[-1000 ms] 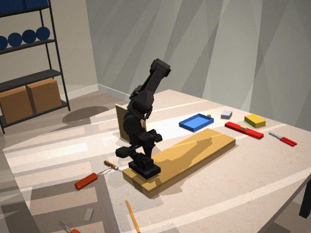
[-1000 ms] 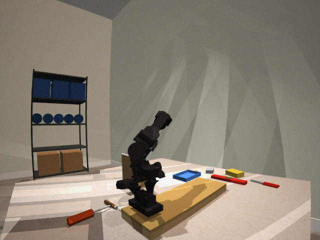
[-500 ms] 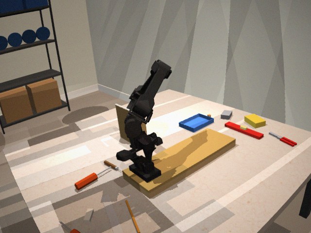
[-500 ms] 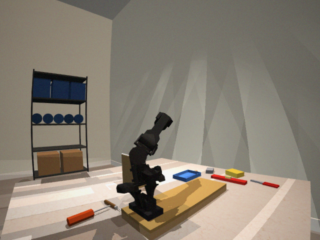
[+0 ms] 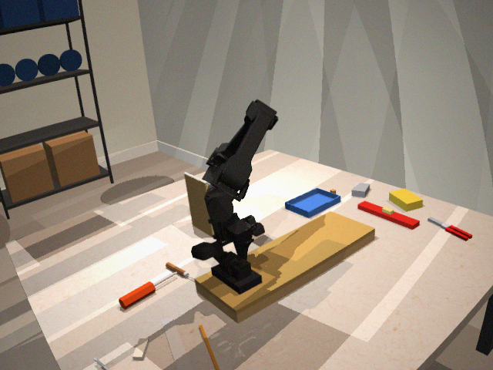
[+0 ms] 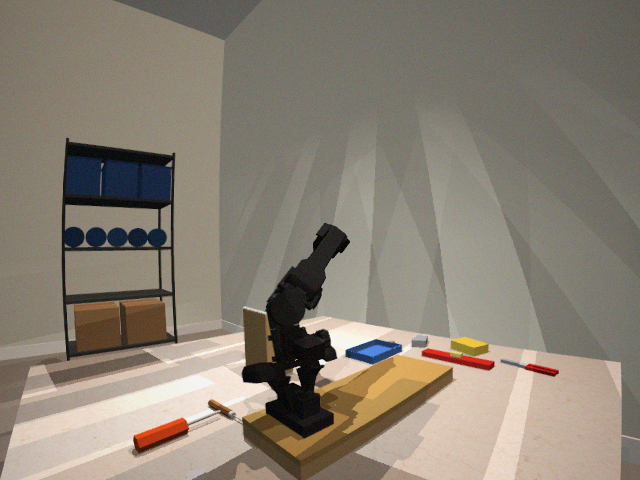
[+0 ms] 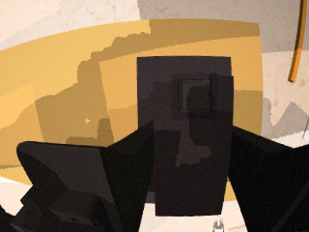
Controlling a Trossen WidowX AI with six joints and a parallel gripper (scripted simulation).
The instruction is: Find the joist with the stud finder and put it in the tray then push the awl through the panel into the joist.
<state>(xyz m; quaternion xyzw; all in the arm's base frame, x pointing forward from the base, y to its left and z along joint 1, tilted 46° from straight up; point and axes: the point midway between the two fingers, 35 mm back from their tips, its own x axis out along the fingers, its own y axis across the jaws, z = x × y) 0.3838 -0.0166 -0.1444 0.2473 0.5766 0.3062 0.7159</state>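
My gripper (image 5: 242,260) (image 6: 306,390) (image 7: 185,127) is shut on the black stud finder (image 5: 236,277) (image 6: 299,417) (image 7: 164,103). The stud finder is flat and level at the near end of the tan floor panel (image 5: 338,234) (image 6: 413,374) (image 7: 58,72), on its top or just above it; a gap cannot be made out. Its small square window is dark. The awl (image 5: 175,268) (image 6: 221,408), with a brown handle, lies on the table with its tip beside the panel's near left corner. The blue tray (image 5: 297,209) (image 6: 359,357) is empty, behind the panel. No hole shows; part of the panel is hidden.
An orange screwdriver (image 5: 137,294) (image 6: 160,434) lies left of the awl. A board (image 5: 196,206) (image 6: 254,338) stands upright behind the arm. A red level (image 5: 372,210), yellow block (image 5: 405,199), grey block (image 5: 360,190) and red-handled tool (image 5: 457,232) lie right. A pencil (image 5: 209,346) (image 7: 296,43) lies in front.
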